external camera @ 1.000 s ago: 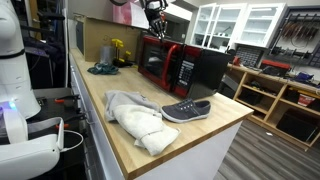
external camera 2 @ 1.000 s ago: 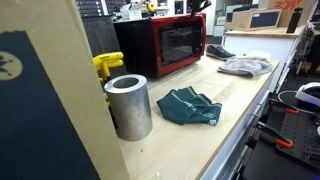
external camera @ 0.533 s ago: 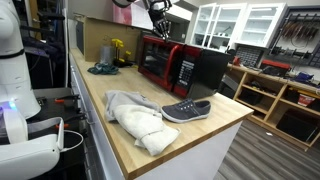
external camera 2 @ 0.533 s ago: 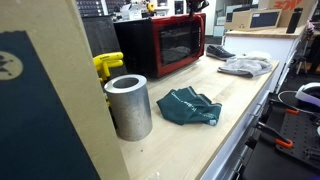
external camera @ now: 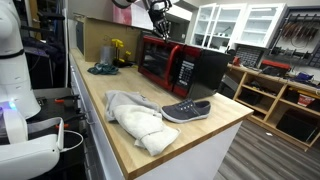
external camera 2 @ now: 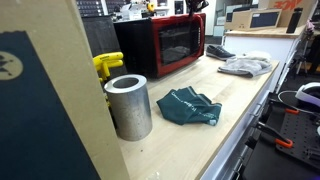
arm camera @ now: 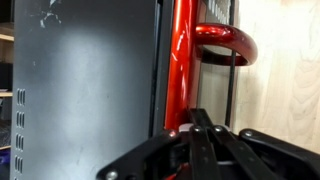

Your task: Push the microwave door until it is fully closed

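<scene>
The microwave (external camera: 190,66) stands on the wooden counter, with a black casing and a glossy red front, and it shows in both exterior views (external camera 2: 160,44). The microwave door (external camera: 155,62) lies against the front and looks shut or very nearly shut. In the wrist view I look down on the black casing top (arm camera: 85,80), the red door edge (arm camera: 181,60) and its curved red handle (arm camera: 226,42). My gripper (arm camera: 200,128) hangs above the top front edge of the microwave (external camera: 156,14). Its fingers are pressed together and hold nothing.
On the counter (external camera: 120,128) lie a grey shoe (external camera: 186,110), a pale cloth (external camera: 135,115), a teal cloth (external camera 2: 190,107), a metal cylinder (external camera 2: 128,105) and a yellow object (external camera 2: 108,65). Shelves (external camera: 275,90) stand beyond the counter's end.
My gripper has shifted very slightly above the microwave since a second ago. The door and everything on the counter look the same.
</scene>
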Motion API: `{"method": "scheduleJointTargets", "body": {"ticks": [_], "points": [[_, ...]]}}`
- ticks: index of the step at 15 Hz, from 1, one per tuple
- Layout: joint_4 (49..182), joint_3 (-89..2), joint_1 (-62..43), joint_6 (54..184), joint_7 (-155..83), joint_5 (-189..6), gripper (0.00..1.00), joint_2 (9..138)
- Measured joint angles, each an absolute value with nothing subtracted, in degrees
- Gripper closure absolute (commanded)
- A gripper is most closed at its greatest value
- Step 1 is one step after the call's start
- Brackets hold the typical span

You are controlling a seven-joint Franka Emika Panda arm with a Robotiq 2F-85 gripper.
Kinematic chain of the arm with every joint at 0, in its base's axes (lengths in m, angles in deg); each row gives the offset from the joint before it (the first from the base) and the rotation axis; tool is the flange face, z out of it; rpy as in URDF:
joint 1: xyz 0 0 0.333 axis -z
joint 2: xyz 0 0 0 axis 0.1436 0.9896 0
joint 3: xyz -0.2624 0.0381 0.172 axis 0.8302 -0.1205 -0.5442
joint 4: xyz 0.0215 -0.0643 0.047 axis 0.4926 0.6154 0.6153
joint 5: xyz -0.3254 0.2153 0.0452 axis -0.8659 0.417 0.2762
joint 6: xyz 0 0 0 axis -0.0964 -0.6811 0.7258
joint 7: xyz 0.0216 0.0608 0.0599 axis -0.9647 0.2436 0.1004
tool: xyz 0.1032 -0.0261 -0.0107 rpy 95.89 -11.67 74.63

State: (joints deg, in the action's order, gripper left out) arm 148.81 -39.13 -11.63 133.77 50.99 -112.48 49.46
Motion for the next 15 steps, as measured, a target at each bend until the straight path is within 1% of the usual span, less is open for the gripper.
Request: {"method": "scheduleJointTargets", "body": {"ticks": [5,7,11,15], "points": [[147.34,-39.50,-11.23,135.55,50.57,-113.11,1.00,51.32],[146.62,-39.84,-11.07,134.20,50.34,-108.93,1.00,51.38],[141.59,-43.18,-12.42,126.48,50.10,-94.63,1.00,51.06],[136.42,-46.18,-13.14,115.83,45.05,-90.67,1.00,49.99]]}}
